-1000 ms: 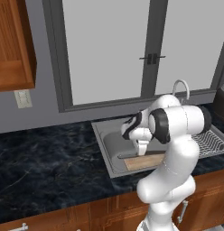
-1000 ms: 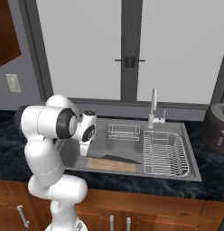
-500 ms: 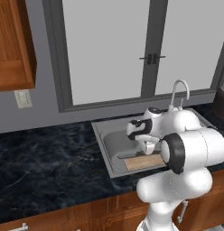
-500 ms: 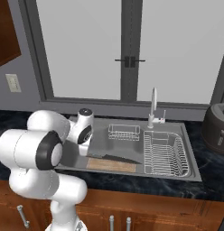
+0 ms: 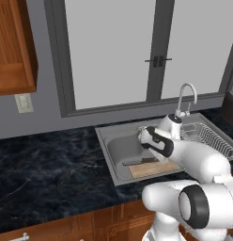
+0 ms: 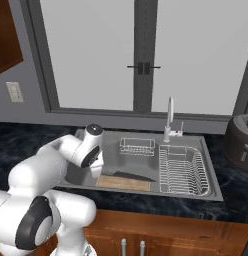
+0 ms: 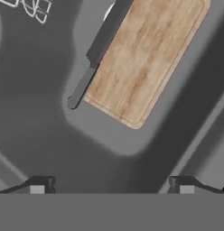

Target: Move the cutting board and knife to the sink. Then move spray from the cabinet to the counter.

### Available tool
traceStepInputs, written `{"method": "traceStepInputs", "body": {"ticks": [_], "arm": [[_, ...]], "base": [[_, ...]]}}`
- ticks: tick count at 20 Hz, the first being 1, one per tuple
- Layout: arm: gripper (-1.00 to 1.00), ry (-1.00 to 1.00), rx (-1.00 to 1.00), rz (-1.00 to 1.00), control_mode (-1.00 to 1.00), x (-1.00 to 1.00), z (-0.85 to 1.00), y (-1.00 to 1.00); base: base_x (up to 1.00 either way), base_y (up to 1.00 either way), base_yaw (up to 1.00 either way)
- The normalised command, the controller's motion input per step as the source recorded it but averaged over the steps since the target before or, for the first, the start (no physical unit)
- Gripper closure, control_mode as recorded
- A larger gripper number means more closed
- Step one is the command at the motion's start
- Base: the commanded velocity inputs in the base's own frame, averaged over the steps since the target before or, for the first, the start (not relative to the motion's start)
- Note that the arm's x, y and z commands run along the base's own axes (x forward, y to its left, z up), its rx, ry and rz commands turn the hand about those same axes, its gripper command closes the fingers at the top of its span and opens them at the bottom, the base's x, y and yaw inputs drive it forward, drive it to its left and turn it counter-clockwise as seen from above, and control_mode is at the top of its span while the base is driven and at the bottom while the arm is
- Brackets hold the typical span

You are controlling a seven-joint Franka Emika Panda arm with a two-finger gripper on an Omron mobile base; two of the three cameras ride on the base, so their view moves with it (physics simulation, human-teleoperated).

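A home kitchen. A sink (image 6: 146,167) with a tap (image 6: 169,117) sits in a counter (image 5: 48,174). Wooden cabinet (image 5: 15,47) beside a window (image 6: 136,55).

arm shell (image 5: 203,162): glossy white, built of rounded, bulbous segments that swell at each joint
joint caps: dark grey to black discs with a lighter grey ring, one large on the near segment (image 5: 193,207), another on the near segment in the right base view (image 6: 31,227)
wrist band (image 5: 158,142): black collar wrapping the white link next to the hand
wrist end (image 6: 93,131): white cylinder topped by a dark round cap
finger tips (image 7: 39,185): small, dark grey, blocky, each with a pale square pad
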Motion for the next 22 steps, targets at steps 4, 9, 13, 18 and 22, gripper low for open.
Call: {"method": "traceStepInputs", "body": {"ticks": [4,9,13,18,22], "arm": [[-1.0,0.0,-0.06,0.35,-1.0,-0.4,0.41,0.0],[-1.0,0.0,-0.16,0.28,-1.0,-0.4,0.4,0.0],[-1.0,-0.01,-0.15,0.18,-1.0,-0.45,0.33,0.0],[-1.0,-0.03,-0.16,0.08,-1.0,-0.48,0.21,-0.01],[-1.0,-0.06,-0.12,0.07,-1.0,-0.49,0.14,-0.01]], "base": [[0.0,0.0,0.0],[0.0,0.0,0.0],[0.0,0.0,0.0],[0.0,0.0,0.0],[0.0,0.0,0.0]]}}
